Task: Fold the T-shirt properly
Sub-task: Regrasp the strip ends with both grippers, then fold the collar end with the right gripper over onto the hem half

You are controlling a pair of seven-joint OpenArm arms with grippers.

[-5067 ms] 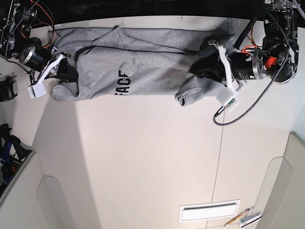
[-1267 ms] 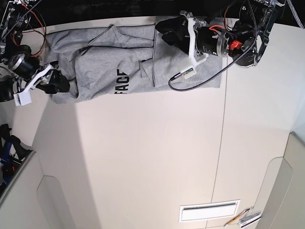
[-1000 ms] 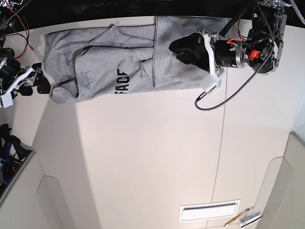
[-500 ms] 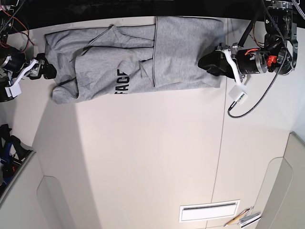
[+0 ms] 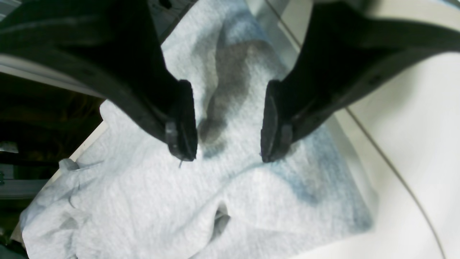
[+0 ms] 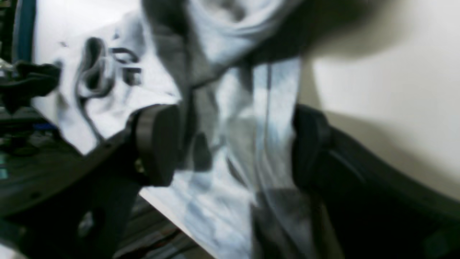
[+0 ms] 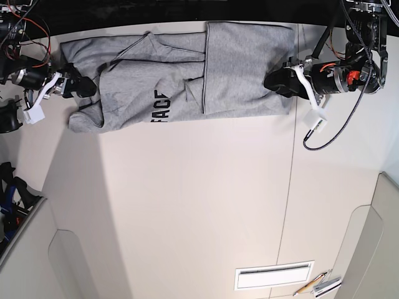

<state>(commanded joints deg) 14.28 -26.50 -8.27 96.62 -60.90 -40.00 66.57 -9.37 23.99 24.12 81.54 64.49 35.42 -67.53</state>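
The heather-grey T-shirt (image 7: 143,68) lies along the far edge of the table, with black lettering (image 7: 161,107) showing near its front edge. Its right part is folded over as a plain panel (image 7: 246,68). My left gripper (image 7: 270,81) is at the panel's right edge. In the left wrist view it (image 5: 226,147) is open, with the shirt (image 5: 230,190) lying below and between the fingers. My right gripper (image 7: 86,87) is at the shirt's left end. In the blurred right wrist view it (image 6: 233,151) is open, with folds of shirt (image 6: 230,93) between the fingers.
A black cable (image 7: 327,132) loops from the left arm over the table to the right of the shirt. A white slotted plate (image 7: 274,275) and pencils (image 7: 319,285) lie at the front right. Dark gear (image 7: 9,118) sits off the left table edge.
The left gripper carried the shirt's right part over to the left, let go and drew back to the panel's right edge. The right gripper pulled off leftwards, then came back to the shirt's left end.
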